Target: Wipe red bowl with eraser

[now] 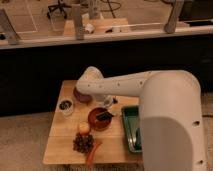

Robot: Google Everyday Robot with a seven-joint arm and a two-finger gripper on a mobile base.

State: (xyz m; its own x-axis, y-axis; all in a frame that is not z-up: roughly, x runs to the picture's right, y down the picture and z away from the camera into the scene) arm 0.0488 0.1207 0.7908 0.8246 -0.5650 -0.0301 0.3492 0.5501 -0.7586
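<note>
At frame center the gripper (105, 107) hangs over the red bowl (98, 119); jaws' state unclear. Purple bowl (80, 96), cup (65, 106), grapes (83, 143) and green tray (131, 129) crowd the table (62, 145).

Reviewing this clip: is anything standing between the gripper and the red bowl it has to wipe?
Nothing visible does. The gripper hangs right over the red bowl, its dark tip at the bowl's upper right. The purple bowl, white cup and green tray sit off to the sides.

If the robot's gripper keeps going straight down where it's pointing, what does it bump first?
Probably the red bowl; the gripper hangs just above it, though depth is unclear.
</note>
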